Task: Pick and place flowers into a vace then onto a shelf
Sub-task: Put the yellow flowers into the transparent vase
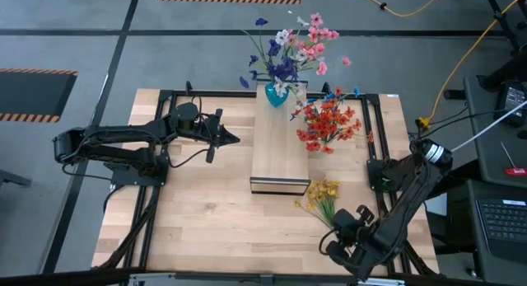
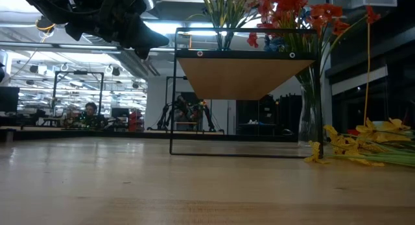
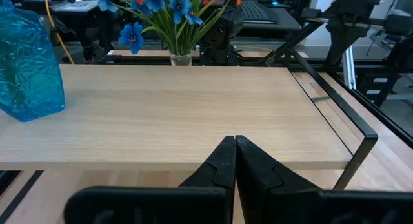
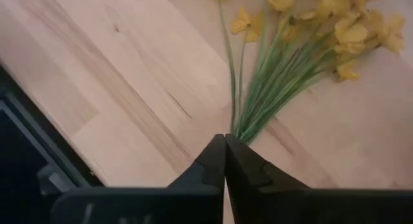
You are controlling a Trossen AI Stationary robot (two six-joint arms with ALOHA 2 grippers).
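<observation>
A bunch of yellow flowers (image 1: 323,191) (image 4: 310,30) lies flat on the table right of the shelf (image 1: 280,154), stems toward the near right corner. My right gripper (image 1: 338,229) (image 4: 225,139) is shut and hovers just over the stem ends (image 4: 244,124), pointing steeply down. A blue vase (image 1: 277,95) (image 3: 26,69) with pink, purple and blue flowers (image 1: 292,47) stands on the shelf's far end. A clear vase (image 2: 310,115) of red and blue flowers (image 1: 329,121) stands on the table by the shelf's far right. My left gripper (image 1: 237,139) (image 3: 233,141) is shut, in the air left of the shelf.
Black frame rails (image 1: 375,138) run along the table's left, right and far sides. The shelf's thin black legs (image 2: 172,95) stand mid-table. Bare wood (image 1: 206,220) lies near and left of the shelf. A person sits far off in the room behind (image 2: 89,111).
</observation>
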